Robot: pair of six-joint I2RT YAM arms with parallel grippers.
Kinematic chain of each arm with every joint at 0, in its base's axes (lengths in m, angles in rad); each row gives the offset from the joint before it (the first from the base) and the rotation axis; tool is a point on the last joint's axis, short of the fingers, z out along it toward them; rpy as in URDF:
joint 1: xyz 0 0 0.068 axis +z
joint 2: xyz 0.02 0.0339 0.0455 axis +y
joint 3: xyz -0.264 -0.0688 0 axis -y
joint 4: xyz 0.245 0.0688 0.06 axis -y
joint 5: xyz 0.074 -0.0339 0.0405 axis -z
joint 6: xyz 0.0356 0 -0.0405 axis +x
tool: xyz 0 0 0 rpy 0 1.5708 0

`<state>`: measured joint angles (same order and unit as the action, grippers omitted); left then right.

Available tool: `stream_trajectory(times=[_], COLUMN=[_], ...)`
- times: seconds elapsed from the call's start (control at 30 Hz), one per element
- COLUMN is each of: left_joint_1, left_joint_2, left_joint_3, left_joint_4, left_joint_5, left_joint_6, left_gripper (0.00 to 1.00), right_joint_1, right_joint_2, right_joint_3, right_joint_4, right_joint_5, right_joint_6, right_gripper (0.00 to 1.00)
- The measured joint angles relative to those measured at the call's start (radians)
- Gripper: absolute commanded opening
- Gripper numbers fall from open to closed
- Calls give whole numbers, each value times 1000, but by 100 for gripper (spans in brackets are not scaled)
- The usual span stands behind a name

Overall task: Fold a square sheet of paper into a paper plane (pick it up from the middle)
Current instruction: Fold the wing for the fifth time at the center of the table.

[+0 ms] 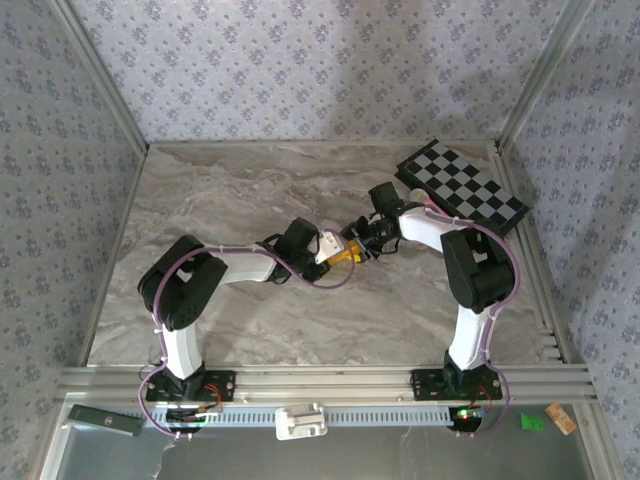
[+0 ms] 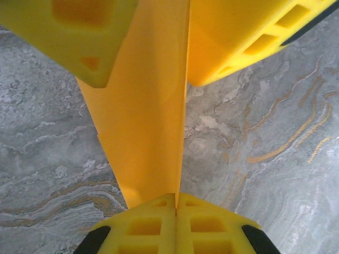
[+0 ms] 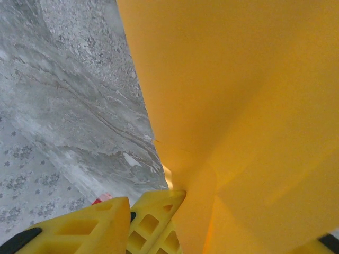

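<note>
The orange-yellow sheet of paper (image 2: pixel 143 116), folded into a narrow tapering shape, hangs over the marble table between the two grippers (image 1: pixel 345 258). My left gripper (image 2: pixel 176 197) is shut on its lower end, the two fingers pressed together on the fold. My right gripper (image 2: pixel 159 74) is open, one finger on each side of the paper's upper part. In the right wrist view the paper (image 3: pixel 238 106) covers the right side. It rises from the left gripper's fingers (image 3: pixel 159 211), and my right gripper (image 3: pixel 222 227) stands wide around it. Both grippers meet mid-table (image 1: pixel 335 255).
A black-and-white checkered board (image 1: pixel 462 187) lies at the back right of the marble table (image 1: pixel 240 190). Something small and red shows beyond the right gripper's finger. Patterned walls close in three sides.
</note>
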<state>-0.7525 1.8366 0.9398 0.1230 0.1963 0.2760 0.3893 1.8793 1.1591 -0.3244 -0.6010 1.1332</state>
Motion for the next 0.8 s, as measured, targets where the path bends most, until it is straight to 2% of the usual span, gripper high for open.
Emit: stream_trajectory(times=[0.4, 0.8], left_joint_1=[53, 90], left_joint_2=[0, 27], left_joint_3=[30, 105], left_joint_4=[-53, -180], left_joint_5=[115, 214], left_joint_6=[-95, -235], left_gripper=[3, 2], right_joint_1=[-64, -121], right_joint_2=[-62, -238], right_joint_3=[2, -35], right_joint_4=[-61, -42], right_joint_5=[82, 208], right_joint_6=[-90, -342], right_gripper=[62, 62])
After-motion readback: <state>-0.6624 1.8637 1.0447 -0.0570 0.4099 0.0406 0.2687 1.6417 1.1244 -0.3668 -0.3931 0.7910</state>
